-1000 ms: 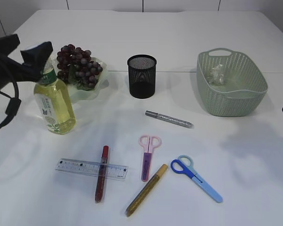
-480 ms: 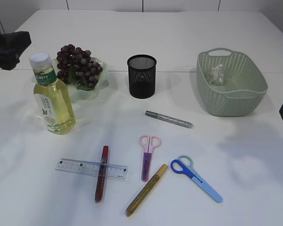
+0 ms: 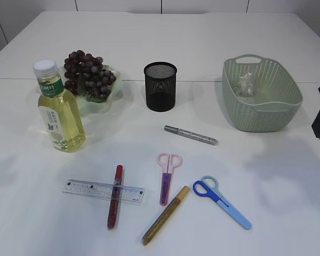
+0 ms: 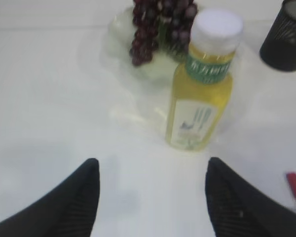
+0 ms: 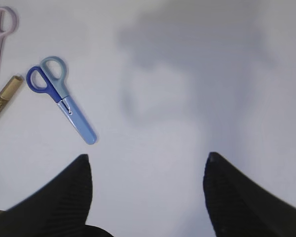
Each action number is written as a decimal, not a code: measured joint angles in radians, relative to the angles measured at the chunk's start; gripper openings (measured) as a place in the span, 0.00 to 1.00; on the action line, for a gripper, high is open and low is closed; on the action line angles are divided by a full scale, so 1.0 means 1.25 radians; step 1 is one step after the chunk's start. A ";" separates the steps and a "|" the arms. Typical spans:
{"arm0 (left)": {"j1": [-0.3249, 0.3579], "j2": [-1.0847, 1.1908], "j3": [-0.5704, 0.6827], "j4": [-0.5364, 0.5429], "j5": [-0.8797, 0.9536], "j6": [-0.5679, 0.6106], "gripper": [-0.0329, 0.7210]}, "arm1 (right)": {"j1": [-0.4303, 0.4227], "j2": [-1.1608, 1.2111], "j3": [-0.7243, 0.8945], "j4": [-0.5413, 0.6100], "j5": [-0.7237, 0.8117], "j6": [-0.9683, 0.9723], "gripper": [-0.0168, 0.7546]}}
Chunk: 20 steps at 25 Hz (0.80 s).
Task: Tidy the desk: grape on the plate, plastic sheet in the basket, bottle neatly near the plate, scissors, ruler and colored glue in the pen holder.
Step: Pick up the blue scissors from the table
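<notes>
The bottle (image 3: 58, 109) is stood upright on the counter (image 3: 288, 186), just beside the plate (image 3: 98, 101) where the grapes (image 3: 88, 74) are kept. Plastic (image 3: 245, 84) is seen in the basket (image 3: 261, 96). The pen holder (image 3: 160, 86) is ringed by bare counter. Both tools, left (image 4: 150, 197) and right (image 5: 145, 195), are held open, and nothing is gripped.

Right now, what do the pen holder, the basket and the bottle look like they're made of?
Pen holder: black metal mesh, apparently; light shows through its fine grid. Basket: matte pale green plastic, likely moulded in a woven pattern. Bottle: clear glossy plastic, probably; yellow liquid visible through it, white cap.
</notes>
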 joint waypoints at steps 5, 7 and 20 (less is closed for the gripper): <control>0.000 -0.023 0.002 -0.070 0.261 0.036 0.69 | 0.000 0.000 0.000 0.002 0.010 0.000 0.73; 0.000 -0.023 0.002 -0.128 0.339 0.107 0.68 | 0.000 0.000 0.000 0.003 0.021 0.000 0.73; 0.000 -0.026 -0.105 -0.311 0.539 0.286 0.68 | 0.243 0.046 0.000 -0.002 -0.024 0.067 0.64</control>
